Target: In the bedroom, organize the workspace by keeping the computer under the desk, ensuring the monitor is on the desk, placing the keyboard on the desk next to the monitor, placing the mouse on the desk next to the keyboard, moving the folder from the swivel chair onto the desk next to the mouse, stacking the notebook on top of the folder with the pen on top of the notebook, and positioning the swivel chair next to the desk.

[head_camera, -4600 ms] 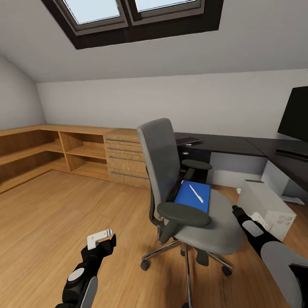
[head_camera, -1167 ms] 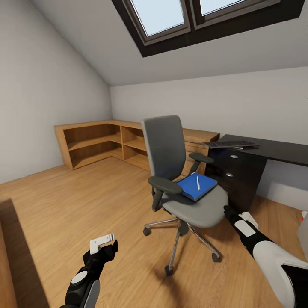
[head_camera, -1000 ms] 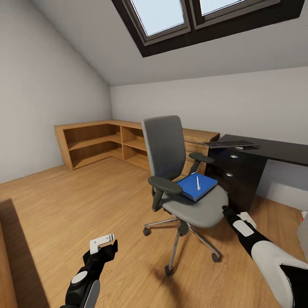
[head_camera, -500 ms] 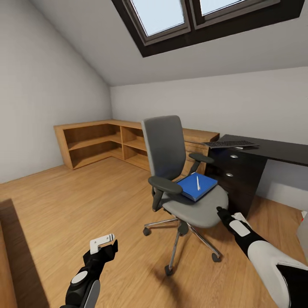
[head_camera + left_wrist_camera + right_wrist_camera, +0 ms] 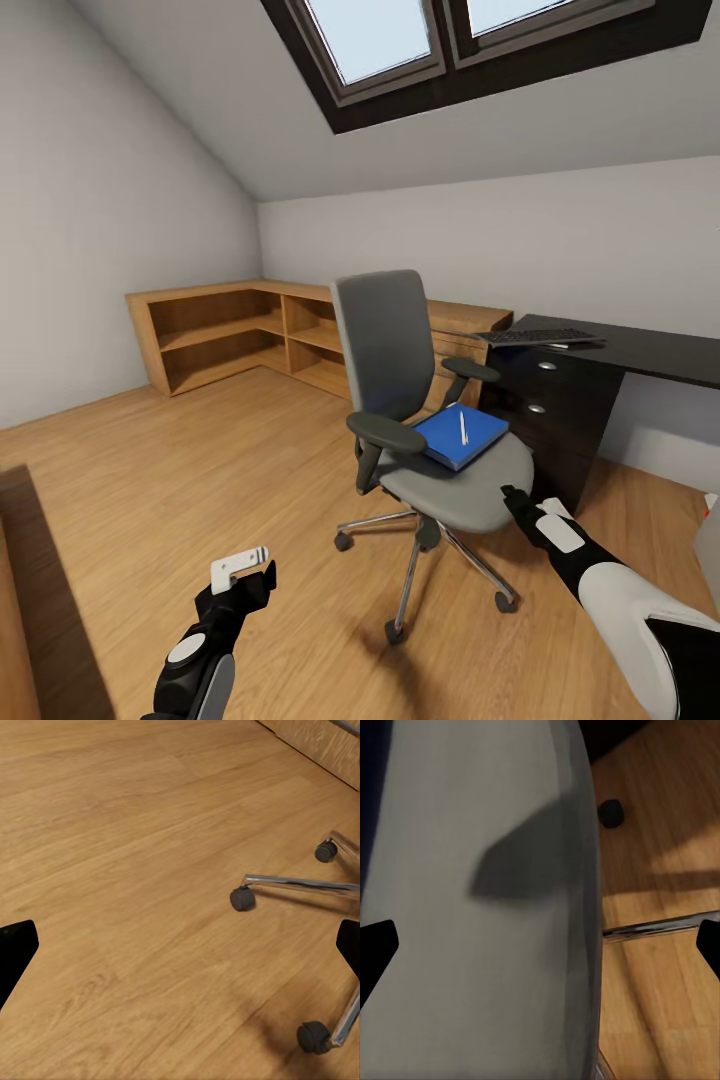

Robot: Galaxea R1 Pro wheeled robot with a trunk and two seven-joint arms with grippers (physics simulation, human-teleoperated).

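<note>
Blue folder (image 5: pixel 459 435) on seat, beyond right end effector (image 5: pixel 512 497).

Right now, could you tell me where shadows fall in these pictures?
Head view: the swivel chair casts a soft shadow on the floor beneath its base. Right wrist view: a dark shadow lies across the grey seat. Left wrist view: a faint shadow darkens the floor near the casters.
</note>
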